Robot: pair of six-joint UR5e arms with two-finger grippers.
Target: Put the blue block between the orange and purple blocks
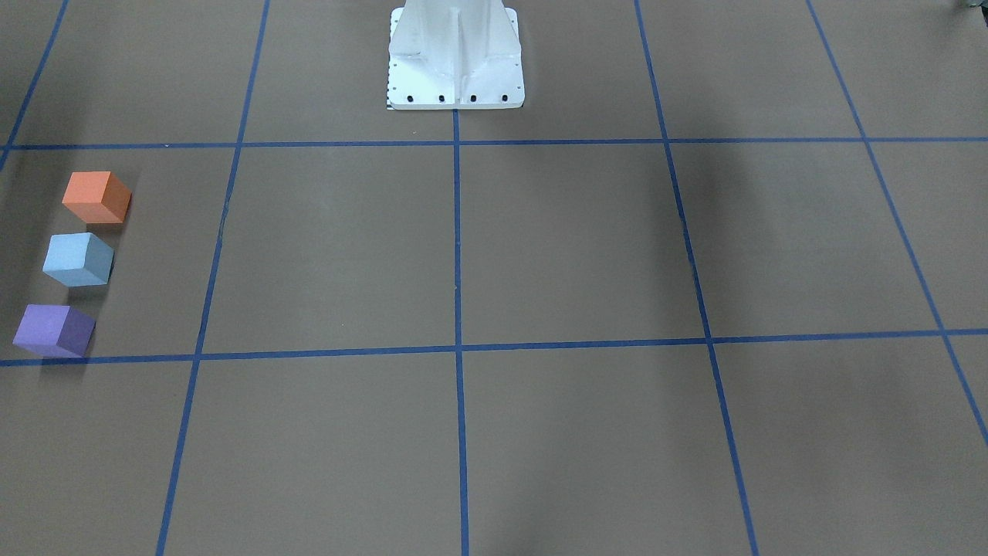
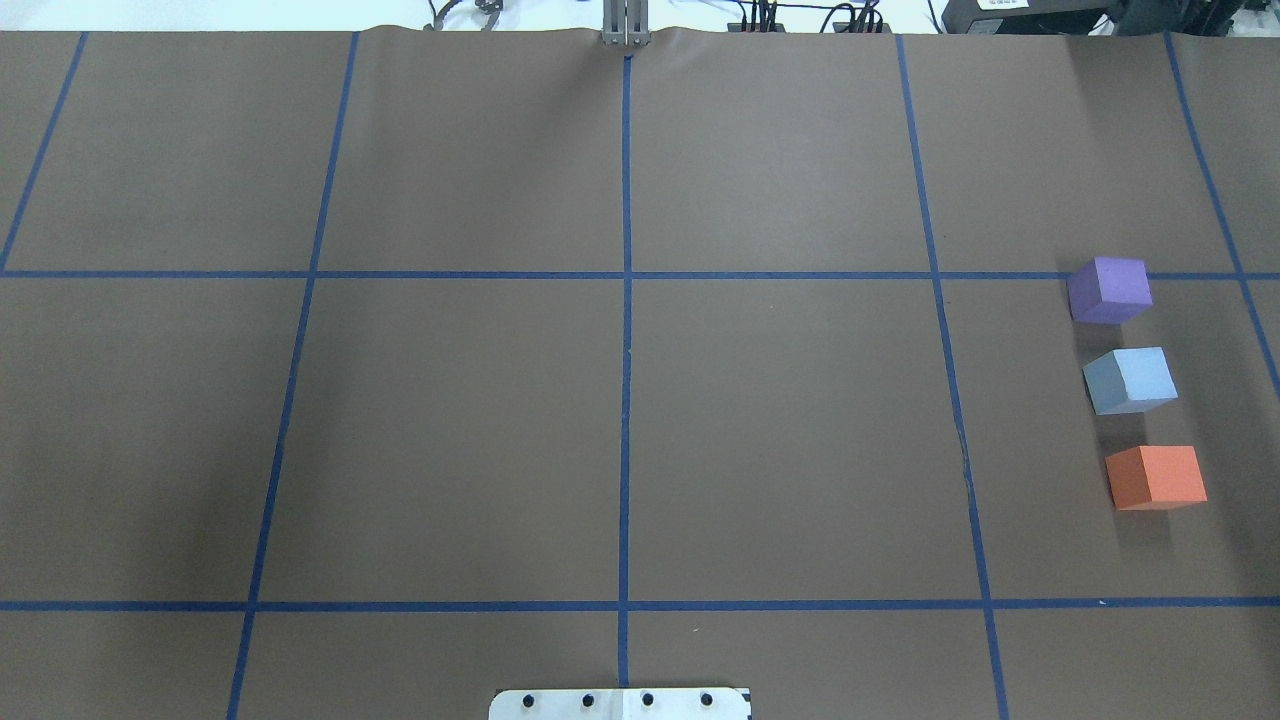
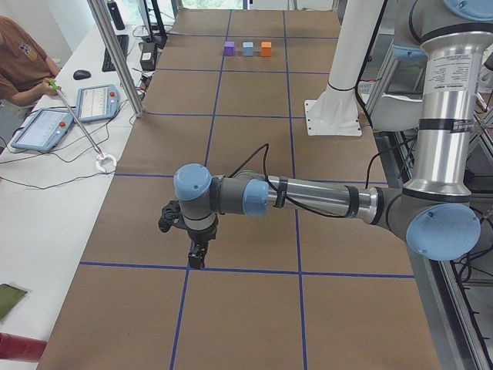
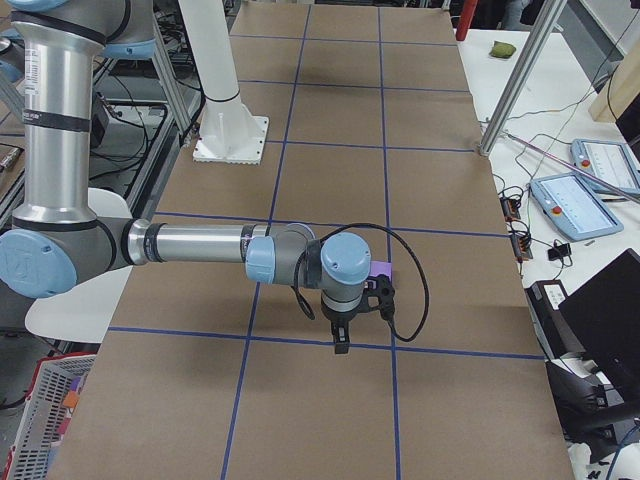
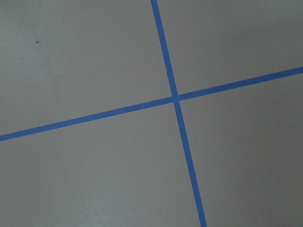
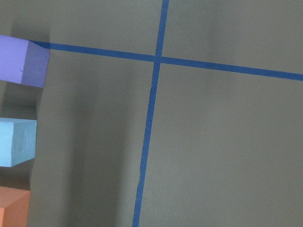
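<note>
The light blue block sits on the brown table between the purple block and the orange block, in one row at the right side, with small gaps. The row also shows in the front view: orange, blue, purple. The right wrist view shows all three at its left edge, with the blue block in the middle. My right gripper hangs above the table close beside the row. My left gripper hangs over a tape crossing far from the blocks. I cannot tell whether either is open or shut.
Blue tape lines divide the brown table into squares. The white robot base stands at the table's middle edge. An operator sits at a side bench with tablets.
</note>
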